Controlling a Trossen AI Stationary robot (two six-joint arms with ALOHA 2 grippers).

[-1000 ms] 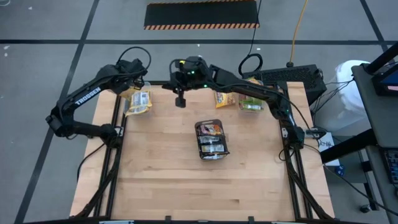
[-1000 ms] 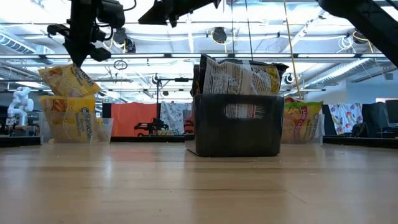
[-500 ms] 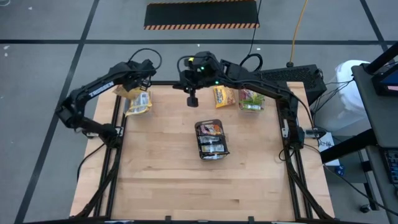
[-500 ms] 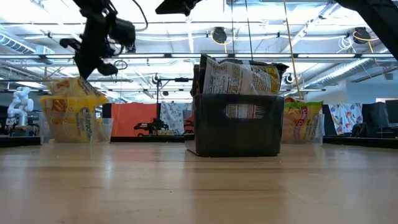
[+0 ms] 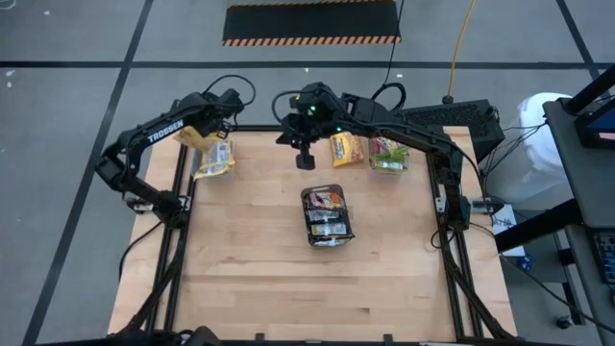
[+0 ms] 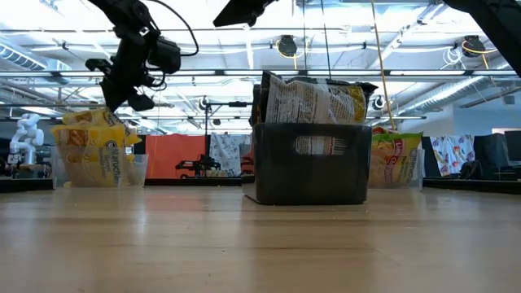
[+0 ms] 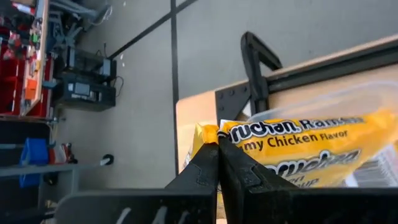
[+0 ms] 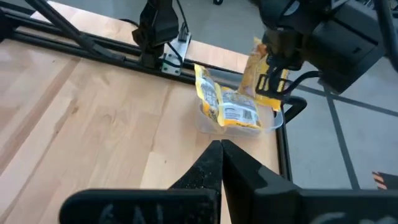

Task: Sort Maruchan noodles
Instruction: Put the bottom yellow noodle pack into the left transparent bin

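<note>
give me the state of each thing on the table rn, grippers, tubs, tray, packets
left gripper: shut on yellow packet, above the left tub
right gripper: shut, empty, above the table's far edge
left tub: holds yellow packets
dark tray: upright at table centre, full of packets
loose yellow packet: on the table between the tubs
right tub: holds green-edged packets

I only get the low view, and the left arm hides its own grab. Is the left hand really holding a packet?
Observer: Yes. The left wrist view shows the left hand shut on the corner of a yellow packet marked Chicken Flavor.
Operator: And the other arm? I can't place it.
Observer: From above, the right hand hangs shut and empty over the table, between the clear tub and the dark tray.
</note>
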